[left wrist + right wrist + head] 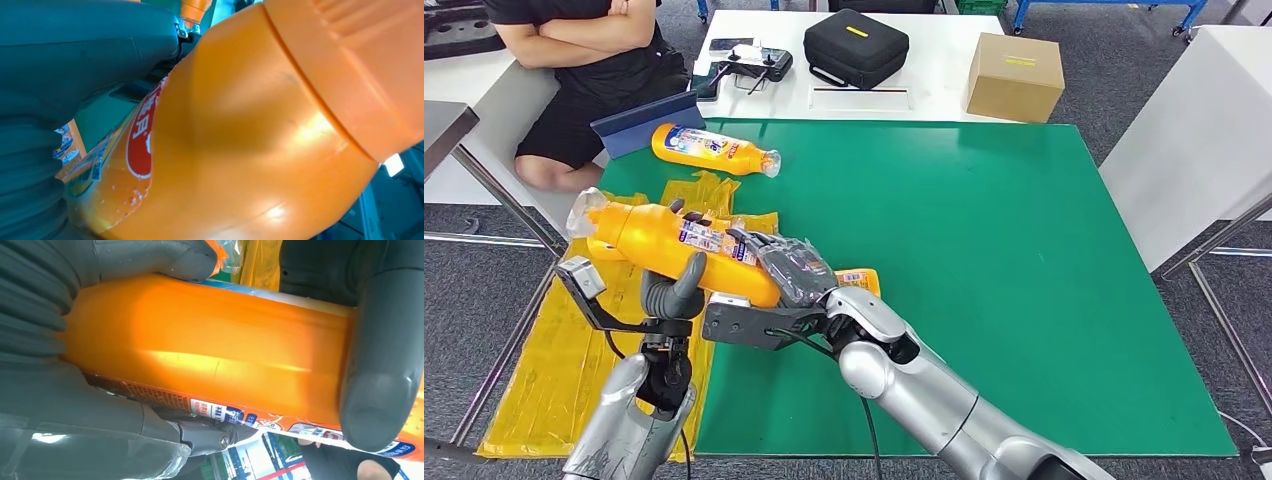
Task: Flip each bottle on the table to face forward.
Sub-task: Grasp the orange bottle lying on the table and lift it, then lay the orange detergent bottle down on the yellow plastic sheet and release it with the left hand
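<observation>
A large orange bottle (664, 243) with a printed label is lifted above the left edge of the green table (1024, 260), lying sideways with its clear cap end toward the left. My right hand (792, 270) grips its body from the right, fingers wrapped over the label. My left hand (674, 290) holds the same bottle (240, 135) from below, thumb up against its side. The right wrist view has the bottle's orange body (210, 350) clamped between the thumb and fingers. A second orange bottle (712, 148) lies on its side at the table's far left corner.
Yellow plastic bags (574, 360) lie flat on the table's left side. A seated person (584, 60) with folded arms is at the far left. A blue folder (649, 122), a black case (856, 47), a controller (749, 65) and a cardboard box (1014, 76) stand behind the green table.
</observation>
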You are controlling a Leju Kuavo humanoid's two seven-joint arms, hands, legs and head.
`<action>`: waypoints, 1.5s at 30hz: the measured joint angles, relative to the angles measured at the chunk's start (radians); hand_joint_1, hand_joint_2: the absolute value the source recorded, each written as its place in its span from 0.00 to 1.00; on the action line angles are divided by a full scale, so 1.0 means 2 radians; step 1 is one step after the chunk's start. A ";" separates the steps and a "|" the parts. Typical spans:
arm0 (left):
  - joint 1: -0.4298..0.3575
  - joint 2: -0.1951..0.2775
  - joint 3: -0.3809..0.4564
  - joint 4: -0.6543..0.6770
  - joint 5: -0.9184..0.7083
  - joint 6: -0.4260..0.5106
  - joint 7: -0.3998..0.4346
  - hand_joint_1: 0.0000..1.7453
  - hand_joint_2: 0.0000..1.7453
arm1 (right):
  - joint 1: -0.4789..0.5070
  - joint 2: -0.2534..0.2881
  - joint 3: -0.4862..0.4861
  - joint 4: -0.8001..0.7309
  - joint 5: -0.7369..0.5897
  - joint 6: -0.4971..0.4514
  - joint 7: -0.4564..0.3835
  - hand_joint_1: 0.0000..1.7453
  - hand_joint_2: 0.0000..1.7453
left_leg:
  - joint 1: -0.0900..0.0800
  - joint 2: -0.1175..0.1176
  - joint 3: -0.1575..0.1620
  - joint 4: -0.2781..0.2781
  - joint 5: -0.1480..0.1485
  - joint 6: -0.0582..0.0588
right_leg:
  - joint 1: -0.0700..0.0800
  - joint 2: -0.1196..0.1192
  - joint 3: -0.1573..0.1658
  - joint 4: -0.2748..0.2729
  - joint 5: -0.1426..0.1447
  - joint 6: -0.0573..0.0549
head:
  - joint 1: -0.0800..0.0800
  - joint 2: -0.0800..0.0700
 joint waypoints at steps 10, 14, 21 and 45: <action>0.002 0.000 0.000 -0.006 0.003 0.000 0.001 1.00 1.00 | 0.004 -0.001 0.000 -0.009 0.000 0.000 0.001 1.00 1.00 | 0.000 0.000 0.000 0.000 0.000 0.000 | 0.000 0.000 0.000 0.000 0.000 0.000 | 0.000 0.000; 0.003 0.000 0.000 -0.009 0.006 0.000 0.003 1.00 1.00 | 0.005 -0.004 0.001 -0.013 -0.001 0.001 0.003 1.00 1.00 | 0.000 0.000 0.000 0.000 0.000 0.000 | 0.000 0.000 0.000 0.000 0.000 0.000 | 0.000 0.000; 0.003 0.000 -0.003 -0.011 0.009 0.001 0.006 1.00 1.00 | 0.005 -0.008 0.004 -0.018 -0.002 0.001 0.005 0.90 1.00 | 0.000 0.000 0.000 0.000 0.000 0.000 | 0.000 0.000 0.000 0.000 0.000 0.000 | 0.000 0.000; -0.006 0.009 0.008 -0.010 0.016 0.015 0.012 1.00 1.00 | 0.009 -0.009 0.033 -0.039 -0.002 0.005 -0.001 0.00 0.00 | 0.000 0.000 0.000 0.000 0.000 0.000 | 0.000 0.000 0.000 0.000 0.000 0.000 | 0.000 0.000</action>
